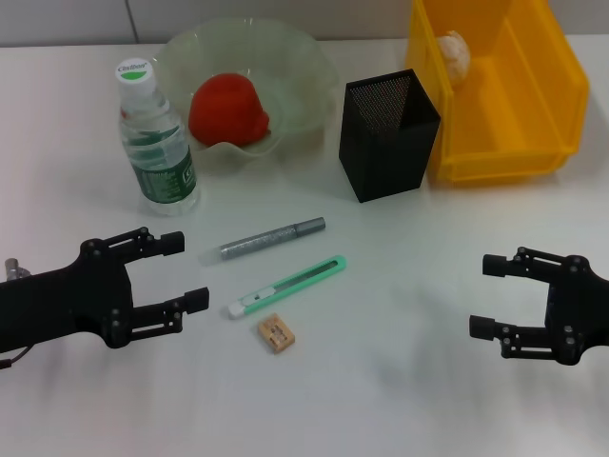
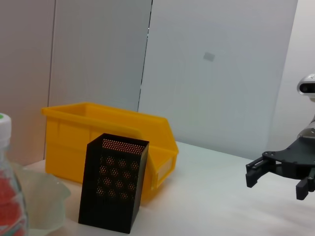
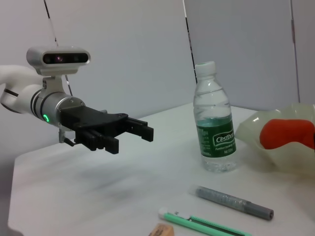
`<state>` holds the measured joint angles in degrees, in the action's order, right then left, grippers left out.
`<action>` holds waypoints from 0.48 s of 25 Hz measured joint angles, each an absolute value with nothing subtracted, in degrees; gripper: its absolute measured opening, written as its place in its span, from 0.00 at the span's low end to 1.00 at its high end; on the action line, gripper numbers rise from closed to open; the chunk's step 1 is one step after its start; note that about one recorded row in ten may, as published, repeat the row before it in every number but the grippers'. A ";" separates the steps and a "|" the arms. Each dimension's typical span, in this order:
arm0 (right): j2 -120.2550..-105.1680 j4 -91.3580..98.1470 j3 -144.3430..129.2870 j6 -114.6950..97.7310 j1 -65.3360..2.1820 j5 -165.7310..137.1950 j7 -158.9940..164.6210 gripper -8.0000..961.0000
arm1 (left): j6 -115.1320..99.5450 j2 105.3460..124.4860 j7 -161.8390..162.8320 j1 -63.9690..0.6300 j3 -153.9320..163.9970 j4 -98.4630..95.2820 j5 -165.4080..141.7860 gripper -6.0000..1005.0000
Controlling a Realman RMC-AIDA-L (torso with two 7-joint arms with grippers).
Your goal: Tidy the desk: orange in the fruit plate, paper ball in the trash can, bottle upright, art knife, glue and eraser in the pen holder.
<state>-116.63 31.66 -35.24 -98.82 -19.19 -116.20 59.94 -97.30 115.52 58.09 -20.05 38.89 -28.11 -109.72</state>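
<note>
While open, left tool hovers beside art knife.

bottle: cut by frame edge, only cap and one side in left wrist view
fruit plate: clipped at 3 o'clock edge in right wrist view
eraser: mostly cut off at frame edge in right wrist view
paper ball: partly behind trash can wall
right gripper: wrist cut at 3 o'clock in head view
</note>
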 joint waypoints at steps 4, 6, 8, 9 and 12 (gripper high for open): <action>-116.66 31.73 -35.28 -99.10 -19.78 -116.11 60.08 0.85 | -97.29 115.50 58.19 -20.03 39.09 -28.13 -109.90 0.78; -116.43 32.40 -35.50 -100.28 -21.83 -115.92 62.22 0.85 | -97.18 115.44 58.25 -19.98 39.22 -28.13 -109.96 0.78; -116.28 32.81 -35.62 -100.84 -22.94 -115.95 63.52 0.86 | -97.18 115.44 58.25 -19.98 39.22 -28.13 -109.96 0.78; -116.07 33.32 -35.85 -101.34 -24.17 -116.07 64.96 0.86 | -97.18 115.44 58.25 -19.98 39.22 -28.13 -109.96 0.78; -115.56 35.15 -37.75 -102.45 -28.64 -116.58 70.22 0.86 | -97.09 115.36 58.28 -19.92 39.23 -28.12 -109.98 0.78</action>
<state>-115.56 35.15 -37.75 -102.45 -28.64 -116.58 70.22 -97.09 115.36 58.28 -19.92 39.23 -28.12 -109.98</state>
